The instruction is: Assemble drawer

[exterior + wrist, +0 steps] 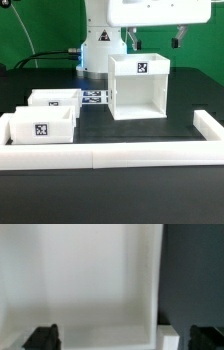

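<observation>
Exterior view: case (139,88) stands mid-table, far drawer (55,99) and near drawer (42,128) close together at the view's left. The gripper (154,42) hangs above the case, fingers spread.
Wrist view: the case (80,280) edge lies between the gripper (124,338) fingertips (42,336); best to centre on it before closing.

Blk table (130,133), drawer box (138,88), near drawer (42,129), far drawer (55,99), marker board (95,97), front rail (140,155)

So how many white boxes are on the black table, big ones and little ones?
Big white open-front cabinet box: 1
Small white open-top drawer boxes: 2
Total: 3
</observation>
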You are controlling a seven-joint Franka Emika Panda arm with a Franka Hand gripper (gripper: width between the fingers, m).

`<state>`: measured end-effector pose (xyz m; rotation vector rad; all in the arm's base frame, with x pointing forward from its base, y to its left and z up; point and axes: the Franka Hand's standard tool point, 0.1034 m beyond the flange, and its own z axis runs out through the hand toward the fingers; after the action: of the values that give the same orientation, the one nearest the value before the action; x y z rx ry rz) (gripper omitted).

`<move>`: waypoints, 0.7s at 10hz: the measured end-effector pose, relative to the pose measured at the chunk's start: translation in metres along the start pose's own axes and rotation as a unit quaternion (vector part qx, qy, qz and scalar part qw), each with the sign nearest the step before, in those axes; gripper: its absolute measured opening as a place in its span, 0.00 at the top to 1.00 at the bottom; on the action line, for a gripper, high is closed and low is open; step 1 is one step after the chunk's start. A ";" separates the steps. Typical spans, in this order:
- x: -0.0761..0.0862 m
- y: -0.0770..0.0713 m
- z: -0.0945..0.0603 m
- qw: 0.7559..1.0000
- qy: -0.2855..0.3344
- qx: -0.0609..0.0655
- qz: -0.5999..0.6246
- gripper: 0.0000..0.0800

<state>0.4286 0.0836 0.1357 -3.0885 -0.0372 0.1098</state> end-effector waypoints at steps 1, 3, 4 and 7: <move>0.000 0.000 0.000 1.000 0.000 0.000 0.000 0.19; 0.000 0.000 0.000 1.000 0.000 0.000 0.000 0.19; 0.000 0.000 0.000 1.000 0.000 0.000 0.000 0.19; -0.016 -0.009 0.015 1.000 -0.001 0.020 0.005 0.19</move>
<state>0.4117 0.0929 0.1224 -3.0482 -0.0181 0.1123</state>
